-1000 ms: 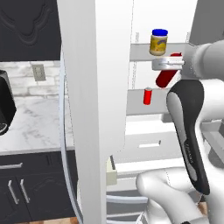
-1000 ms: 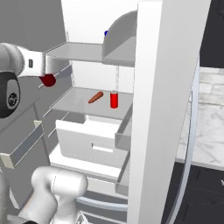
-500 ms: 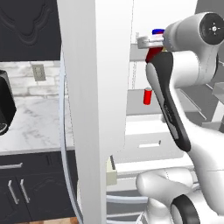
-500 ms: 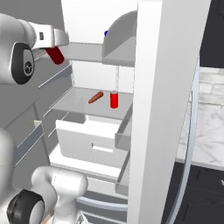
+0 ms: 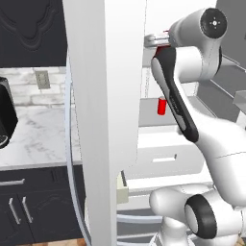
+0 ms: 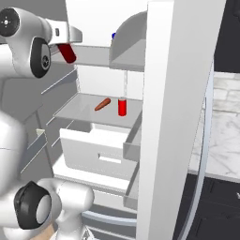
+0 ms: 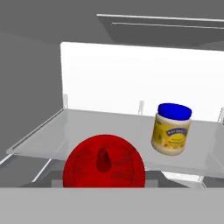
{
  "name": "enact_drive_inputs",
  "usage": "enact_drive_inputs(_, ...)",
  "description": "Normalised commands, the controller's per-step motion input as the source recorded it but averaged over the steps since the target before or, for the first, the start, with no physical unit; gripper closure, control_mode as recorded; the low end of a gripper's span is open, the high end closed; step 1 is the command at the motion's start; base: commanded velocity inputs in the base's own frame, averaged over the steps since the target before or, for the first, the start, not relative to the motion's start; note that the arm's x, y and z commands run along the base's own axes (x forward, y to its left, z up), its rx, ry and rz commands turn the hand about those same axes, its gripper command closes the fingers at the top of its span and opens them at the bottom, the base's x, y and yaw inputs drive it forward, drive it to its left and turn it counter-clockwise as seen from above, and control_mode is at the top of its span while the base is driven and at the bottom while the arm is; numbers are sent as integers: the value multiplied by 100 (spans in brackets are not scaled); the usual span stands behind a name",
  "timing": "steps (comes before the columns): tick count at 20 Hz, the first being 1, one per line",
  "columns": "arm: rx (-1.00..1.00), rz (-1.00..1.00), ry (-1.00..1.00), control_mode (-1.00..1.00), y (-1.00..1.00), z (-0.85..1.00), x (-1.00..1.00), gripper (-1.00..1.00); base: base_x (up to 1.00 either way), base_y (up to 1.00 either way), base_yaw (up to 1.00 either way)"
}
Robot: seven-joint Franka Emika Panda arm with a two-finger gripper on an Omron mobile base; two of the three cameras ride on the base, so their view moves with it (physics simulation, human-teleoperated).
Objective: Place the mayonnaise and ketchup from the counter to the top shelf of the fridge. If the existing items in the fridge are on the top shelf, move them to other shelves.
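My gripper (image 6: 64, 45) is shut on the ketchup (image 6: 67, 53), a small red bottle held at the front left edge of the top shelf (image 6: 96, 56) of the fridge (image 6: 172, 112). In the hand view the ketchup (image 7: 103, 162) points toward the camera and hides the fingertips. The mayonnaise (image 7: 171, 129), a cream jar with a blue cap, stands upright on the top shelf (image 7: 87, 127), ahead and to the right. A sliver of the ketchup (image 5: 164, 47) shows behind my forearm. The counter (image 5: 36, 137) lies left of the fridge door.
On the lower shelf (image 6: 79, 108) lie an orange-red oval item (image 6: 102, 104) and an upright red can (image 6: 122, 106). A white drawer (image 6: 101, 147) sits below it. The thick open door (image 5: 103, 96) stands between arm and counter. A black appliance (image 5: 5, 115) rests on the counter.
The arm has swung up and in toward the fridge, carrying the ketchup from beside and below the top shelf to that shelf's front edge. The mayonnaise, oval item and can have not moved.
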Motion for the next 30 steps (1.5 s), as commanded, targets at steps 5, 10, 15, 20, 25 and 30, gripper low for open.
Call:
enact_drive_inputs(5, 0, 0, 1, -100, 0, -3, 48, 100, 0, 0, 0)
enact_drive_inputs(10, 0, 0, 4, -100, 0, -12, 39, 100, 0, 0, 0)
enact_drive_inputs(15, 0, 0, 3, -100, 0, -8, 42, 100, 0, 0, 0)
enact_drive_inputs(20, 0, 0, 4, -100, 0, -14, 30, 100, 0, 0, 0)
enact_drive_inputs(25, 0, 0, 6, -100, 0, -18, 10, 100, 0, 0, 0)
enact_drive_inputs(30, 0, 0, 1, -100, -2, -3, 17, 100, 0, 0, 0)
